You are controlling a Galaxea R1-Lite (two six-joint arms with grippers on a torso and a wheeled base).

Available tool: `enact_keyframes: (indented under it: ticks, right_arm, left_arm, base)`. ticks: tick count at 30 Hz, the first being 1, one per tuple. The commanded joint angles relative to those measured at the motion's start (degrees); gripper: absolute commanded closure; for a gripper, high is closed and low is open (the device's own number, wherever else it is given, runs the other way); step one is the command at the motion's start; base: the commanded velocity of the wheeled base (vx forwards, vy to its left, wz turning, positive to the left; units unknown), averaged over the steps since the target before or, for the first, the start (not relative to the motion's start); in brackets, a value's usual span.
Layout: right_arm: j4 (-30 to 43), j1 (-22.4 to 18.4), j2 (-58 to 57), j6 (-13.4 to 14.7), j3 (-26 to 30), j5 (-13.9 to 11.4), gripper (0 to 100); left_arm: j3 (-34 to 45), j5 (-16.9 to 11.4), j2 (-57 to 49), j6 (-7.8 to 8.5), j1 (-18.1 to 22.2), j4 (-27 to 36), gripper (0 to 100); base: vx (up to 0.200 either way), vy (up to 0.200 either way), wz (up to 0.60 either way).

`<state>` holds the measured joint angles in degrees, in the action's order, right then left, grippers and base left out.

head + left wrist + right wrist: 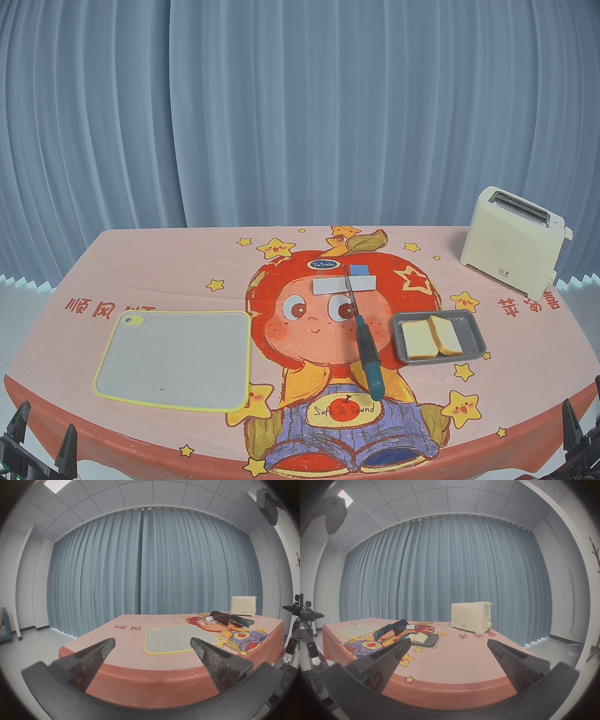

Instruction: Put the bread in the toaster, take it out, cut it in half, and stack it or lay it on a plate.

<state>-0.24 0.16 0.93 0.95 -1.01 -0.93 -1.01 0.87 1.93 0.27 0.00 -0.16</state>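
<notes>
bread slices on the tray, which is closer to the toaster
The slice on the robot's right, toward the toaster; the other slice lies on the knife side of the tray.

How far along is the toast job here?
Done: nothing; both bread slices lie whole on the grey tray, none shows in the toaster. In hand: nothing; left gripper and right gripper hang open off the table edge. Left: toasting, cutting with the knife on the cutting board, plating.

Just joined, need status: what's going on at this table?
Nothing is held yet. The left gripper and right gripper sit open at the table's near edge. Two bread slices lie in the tray; the knife lies left of it, the cutting board further left, the toaster at the far right.
</notes>
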Motion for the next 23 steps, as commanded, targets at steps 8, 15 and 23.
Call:
enact_keyframes:
  ticks: [8,15,23]
  right_arm:
    - [0.0,0.0,-0.9,-0.1,1.0,0.0,0]
    - [0.0,0.0,-0.9,0.0,1.0,0.0,0]
    - [0.0,0.0,-0.9,0.0,1.0,0.1,0]
  left_arm:
    - [1.0,0.0,0.1,0.0,0.0,0.0,0]
    - [1.0,0.0,0.1,0.0,0.0,0.0,0]
    - [1.0,0.0,0.1,0.0,0.0,0.0,0]
  base:
    - [0.0,0.0,0.0]
    - [0.0,0.0,0.0]
    - [0.0,0.0,0.0]
